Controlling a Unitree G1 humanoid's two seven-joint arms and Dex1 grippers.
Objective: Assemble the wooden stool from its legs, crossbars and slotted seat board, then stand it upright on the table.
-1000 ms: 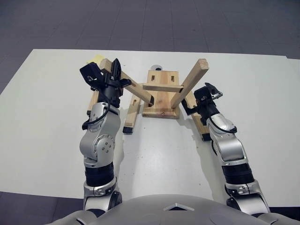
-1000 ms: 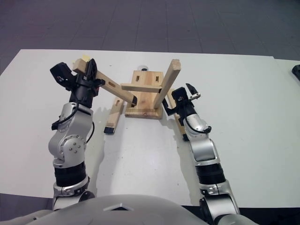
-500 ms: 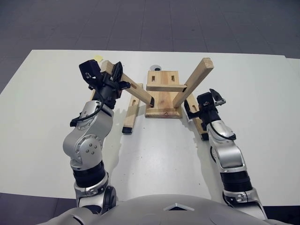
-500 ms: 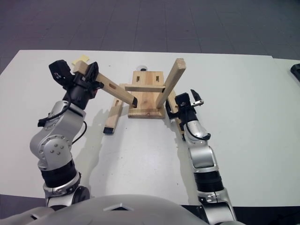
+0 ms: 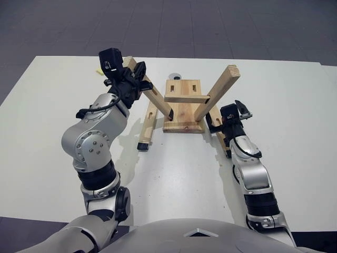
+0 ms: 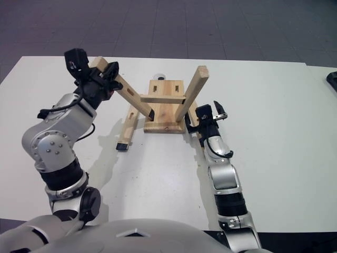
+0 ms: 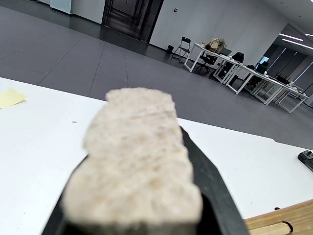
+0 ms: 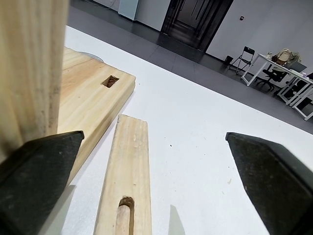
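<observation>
1. My left gripper [image 5: 131, 80] is clenched on the top end of the held leg [image 5: 156, 98], raised over the far-left part of the table [image 5: 47, 110].
2. The held leg slants down to the seat board's left edge with its dark-capped foot lowest; I can't tell if they touch.
3. The seat board [image 5: 182, 116] lies flat near the middle of the table's far edge, two slots showing.
4. The tilted leg [image 5: 218, 89] stands at the board's right side and leans toward the table's right edge. The crossbar [image 5: 185, 98] juts level from it toward the held leg.
5. My right gripper [image 5: 227, 112] is released, with fingers spread either side of the flat leg [image 8: 128, 161], which lies just right of the board.
6. The loose leg [image 5: 146, 126] lies flat on the table just left of the board.
</observation>
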